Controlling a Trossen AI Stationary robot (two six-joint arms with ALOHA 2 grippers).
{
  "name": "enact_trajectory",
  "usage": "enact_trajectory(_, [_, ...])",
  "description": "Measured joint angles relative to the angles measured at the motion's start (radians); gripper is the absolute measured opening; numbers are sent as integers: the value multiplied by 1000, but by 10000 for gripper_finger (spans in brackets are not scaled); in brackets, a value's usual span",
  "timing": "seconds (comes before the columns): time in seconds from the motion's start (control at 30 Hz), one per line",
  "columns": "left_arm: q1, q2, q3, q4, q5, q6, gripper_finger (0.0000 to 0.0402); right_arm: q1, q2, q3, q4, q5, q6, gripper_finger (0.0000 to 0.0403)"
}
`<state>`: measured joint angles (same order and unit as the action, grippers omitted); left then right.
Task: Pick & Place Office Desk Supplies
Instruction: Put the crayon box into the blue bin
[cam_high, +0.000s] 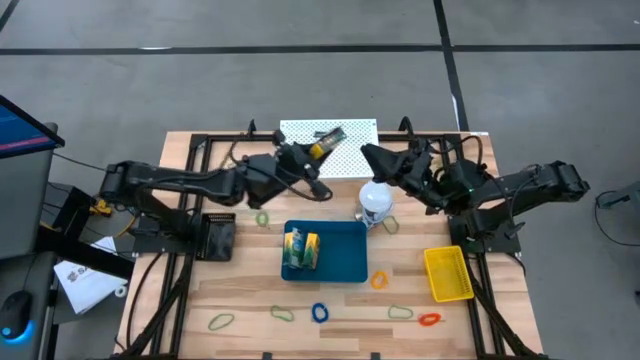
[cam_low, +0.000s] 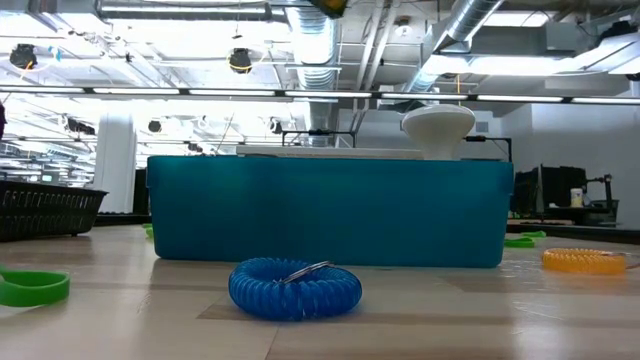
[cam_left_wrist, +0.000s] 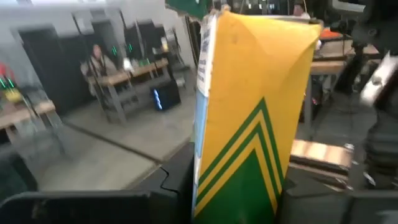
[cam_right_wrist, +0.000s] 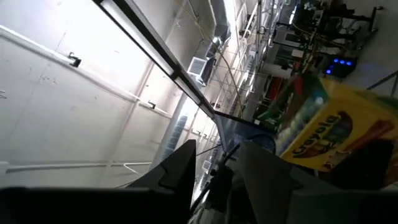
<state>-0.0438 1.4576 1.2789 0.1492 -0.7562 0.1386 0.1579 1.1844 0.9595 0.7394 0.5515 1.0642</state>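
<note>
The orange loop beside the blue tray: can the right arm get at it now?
Probably yes. The orange loop lies alone on bare wood, nothing over it, and the right end effector looks empty.

High view: we look straight down from well above, taking in the whole table, both arms and the floor around.

Low view: we sit at tabletop height, facing level across the boards into the room; a blue coil loop lies close to the lens, the teal bin behind it. Both also show from above.

Left wrist view: we look forward past that arm's fingers, very near the crayon box standing between them; room beyond.

Right wrist view: we look past its own fingers, tilted up toward wall and ceiling; the same crayon box shows beyond them.
</note>
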Motion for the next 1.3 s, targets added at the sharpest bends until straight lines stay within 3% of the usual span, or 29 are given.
enact_trajectory(0.37, [-15,-212,0,-556,149,-406,99,-1,-157,-1,-246,8,-130,123])
enact_trajectory(0.63, [-105,-205,-5,-790,162,-710,99,-1,-264,-1,-468,67,-130,123])
enact_trajectory(1.0, [-218,-74,-88,-683,207,-1038,100,-3,-354,-3,-653,98,-129,123])
enact_trajectory(1.17, [-253,17,-88,-531,262,-1105,100,0,-370,-1,-696,102,-127,123])
enact_trajectory(1.3, [-262,73,-88,-465,289,-1251,98,4,-382,-1,-736,101,-118,123])
